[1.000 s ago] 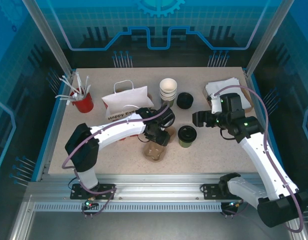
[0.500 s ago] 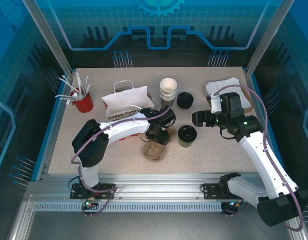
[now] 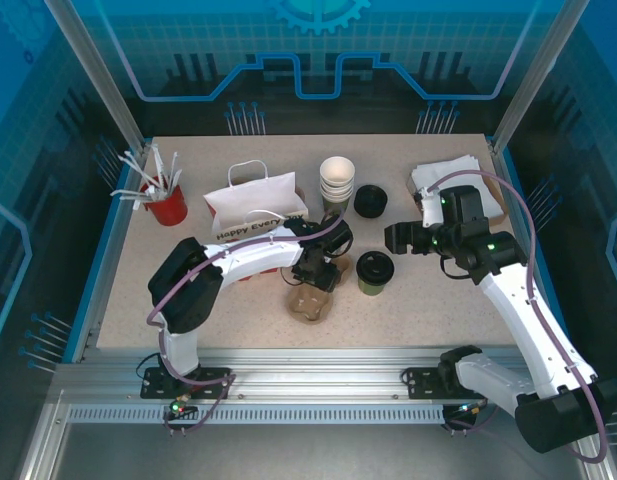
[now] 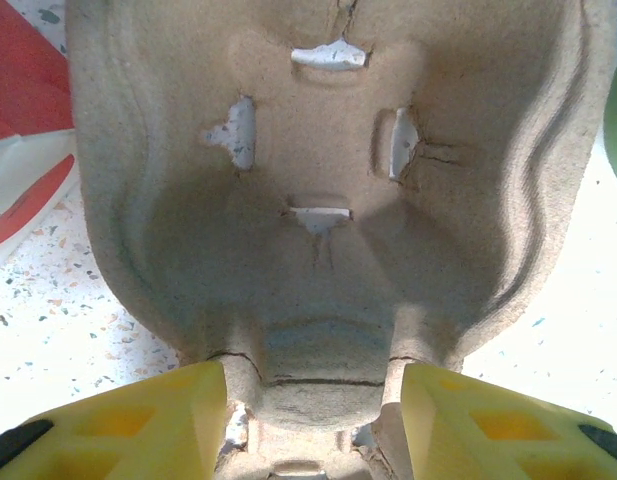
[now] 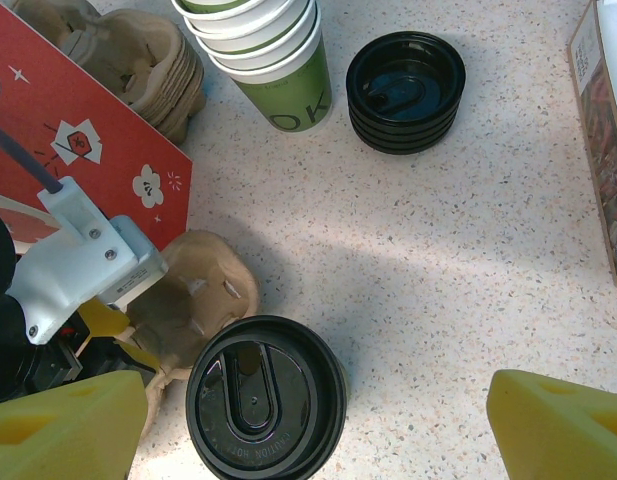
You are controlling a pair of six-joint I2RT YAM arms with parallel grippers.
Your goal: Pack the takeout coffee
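The takeout coffee (image 3: 374, 268), a green cup with a black lid, stands upright mid-table. In the right wrist view its lid (image 5: 266, 400) lies below my open right gripper (image 5: 313, 425), nearer the left finger, with nothing touching it. From above, the right gripper (image 3: 396, 240) hangs just right of and behind the cup. A brown cardboard cup carrier (image 3: 308, 303) lies left of the coffee. My left gripper (image 3: 318, 272) is half open around the carrier's middle neck (image 4: 318, 370), with a yellow finger (image 4: 138, 430) on each side.
Behind the coffee stand a stack of lidless cups (image 3: 336, 182) and a stack of black lids (image 3: 369, 200). A white and red paper bag (image 3: 253, 205) lies behind the left arm. A red cup of stirrers (image 3: 166, 205) stands far left, with napkins (image 3: 448, 180) at back right.
The left arm's elbow has swung to the right while its gripper stays at the carrier. The right arm and the coffee have not moved.
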